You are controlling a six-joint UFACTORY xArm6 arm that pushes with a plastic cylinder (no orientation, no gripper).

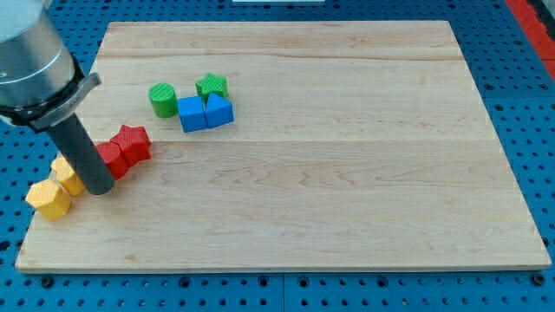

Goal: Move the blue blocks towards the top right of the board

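Two blue blocks sit side by side at the view's upper left: a blue cube (192, 113) and a blue block with a peaked top (219, 110), touching each other. My tip (99, 188) is at the lower end of the dark rod, far to the lower left of the blue blocks. It stands next to a red block (111, 159) and a yellow block (68, 174), which the rod partly hides.
A green cylinder (162, 100) touches the blue cube's left. A green star-shaped block (212, 87) sits just above the blue blocks. A red star-shaped block (133, 143) adjoins the other red block. A second yellow block (48, 198) lies near the wooden board's (347, 173) left edge.
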